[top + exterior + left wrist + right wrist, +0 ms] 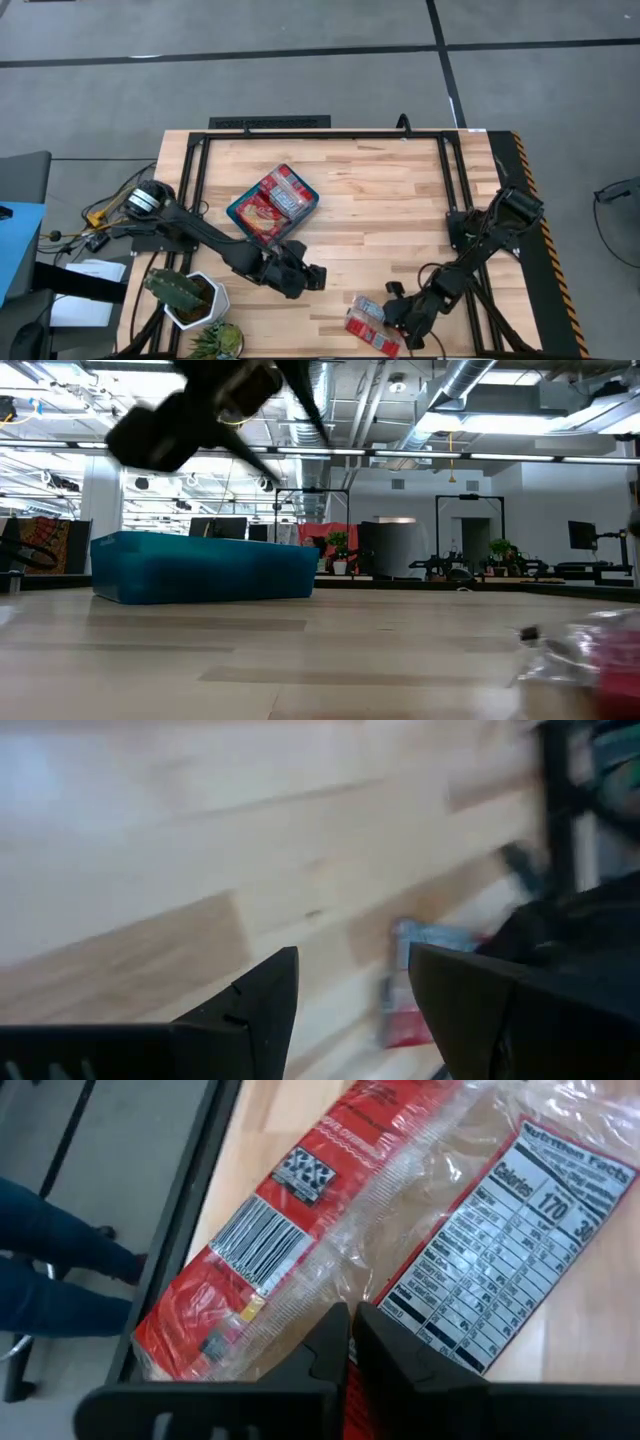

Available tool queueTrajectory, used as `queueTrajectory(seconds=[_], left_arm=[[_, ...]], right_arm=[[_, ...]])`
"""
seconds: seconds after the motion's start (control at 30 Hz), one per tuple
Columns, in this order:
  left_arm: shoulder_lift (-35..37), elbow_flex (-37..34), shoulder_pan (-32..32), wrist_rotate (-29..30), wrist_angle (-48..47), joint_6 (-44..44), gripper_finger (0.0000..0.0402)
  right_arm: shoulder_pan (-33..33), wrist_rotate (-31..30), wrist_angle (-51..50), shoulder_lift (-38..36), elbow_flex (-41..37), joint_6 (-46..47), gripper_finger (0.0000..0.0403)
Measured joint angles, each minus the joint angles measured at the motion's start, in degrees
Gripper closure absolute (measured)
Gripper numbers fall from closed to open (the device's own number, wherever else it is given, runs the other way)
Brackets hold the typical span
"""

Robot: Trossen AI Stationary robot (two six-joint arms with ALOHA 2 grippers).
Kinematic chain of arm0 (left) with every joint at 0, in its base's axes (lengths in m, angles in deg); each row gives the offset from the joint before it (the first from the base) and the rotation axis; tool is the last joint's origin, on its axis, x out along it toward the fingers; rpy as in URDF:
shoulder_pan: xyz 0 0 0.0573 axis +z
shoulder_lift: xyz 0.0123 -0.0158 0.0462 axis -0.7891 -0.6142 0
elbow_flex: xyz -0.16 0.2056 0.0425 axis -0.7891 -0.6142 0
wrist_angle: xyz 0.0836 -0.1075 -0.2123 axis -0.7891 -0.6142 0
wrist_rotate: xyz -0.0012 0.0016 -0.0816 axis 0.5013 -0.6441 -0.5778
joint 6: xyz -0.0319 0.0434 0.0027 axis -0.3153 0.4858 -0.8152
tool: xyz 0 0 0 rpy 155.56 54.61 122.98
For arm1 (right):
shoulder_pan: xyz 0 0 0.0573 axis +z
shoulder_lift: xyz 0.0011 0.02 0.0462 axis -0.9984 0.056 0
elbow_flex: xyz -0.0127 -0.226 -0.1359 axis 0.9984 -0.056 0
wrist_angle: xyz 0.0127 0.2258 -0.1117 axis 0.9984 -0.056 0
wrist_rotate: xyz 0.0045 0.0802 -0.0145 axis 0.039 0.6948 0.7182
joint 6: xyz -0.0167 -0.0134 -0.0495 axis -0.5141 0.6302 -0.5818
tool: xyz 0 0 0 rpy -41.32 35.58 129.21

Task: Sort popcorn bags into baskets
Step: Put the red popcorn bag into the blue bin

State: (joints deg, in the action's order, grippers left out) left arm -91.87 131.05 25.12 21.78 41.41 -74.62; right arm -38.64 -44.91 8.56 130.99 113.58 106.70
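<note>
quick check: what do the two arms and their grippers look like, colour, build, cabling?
Both arms are dark, near-black, built from slim jointed links. The left arm's base end carries a silvery round part with orange and yellow cables beside it. The left gripper has two blocky, wedge-shaped black fingers. The right gripper is equally black, with flat-faced matte fingers. White stripe markings visible on the left one.

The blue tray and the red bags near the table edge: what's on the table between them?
Only the left end effector hangs there, open; in the high view the wood between the shallow teal-blue plastic tray and the flat red popcorn packets is otherwise bare.
</note>
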Motion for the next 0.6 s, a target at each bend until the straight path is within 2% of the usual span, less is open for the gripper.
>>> queueTrajectory(seconds=[0.1,0.27,0.5,0.6], left_arm=[[-3.86,-0.03,0.32,-2.75,4.41,0.23,0.0223],[-7.67,-0.15,0.62,-4.99,5.63,-0.58,0.0219],[-10.87,-0.18,1.27,-8.29,6.95,-2.02,0.0161],[-12.93,0.09,1.92,-11.34,11.24,-2.12,0.0135]], right_arm=[[-2.84,0.15,-0.15,0.97,0.90,-2.19,0.0352],[-7.14,0.20,-0.39,1.53,1.72,-6.07,0.0352],[-11.17,0.44,1.53,1.64,1.60,-10.53,0.0352],[-12.69,0.64,2.03,1.72,1.72,-12.66,0.0352]])
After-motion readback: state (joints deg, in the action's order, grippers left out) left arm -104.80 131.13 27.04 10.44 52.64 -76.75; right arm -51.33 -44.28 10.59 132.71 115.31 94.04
